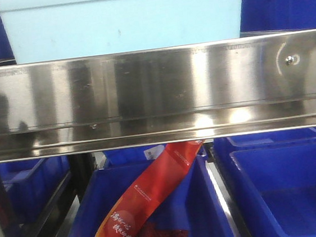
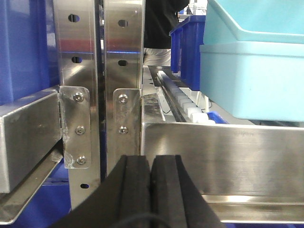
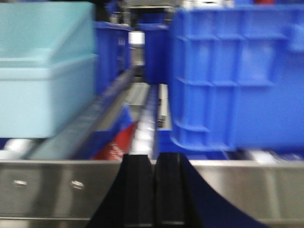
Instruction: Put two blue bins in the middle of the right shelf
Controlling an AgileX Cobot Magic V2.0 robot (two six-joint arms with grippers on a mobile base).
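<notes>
Left gripper [image 2: 150, 190]: jaws pressed together, empty.
Right gripper [image 3: 153, 190]: jaws pressed together, empty.
Blue bin [image 3: 237, 76]: beyond right jaws, upper right.
Steel rail [image 3: 57, 190]: crosses before both.
Pale bin [image 2: 251, 66]: above the rail, right of left jaws.

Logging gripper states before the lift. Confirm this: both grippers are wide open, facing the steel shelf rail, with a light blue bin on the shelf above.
Not open: the left gripper and right gripper each show their pads pressed together, per both wrist views. They do face the steel shelf rail, with the light blue bin above.
</notes>
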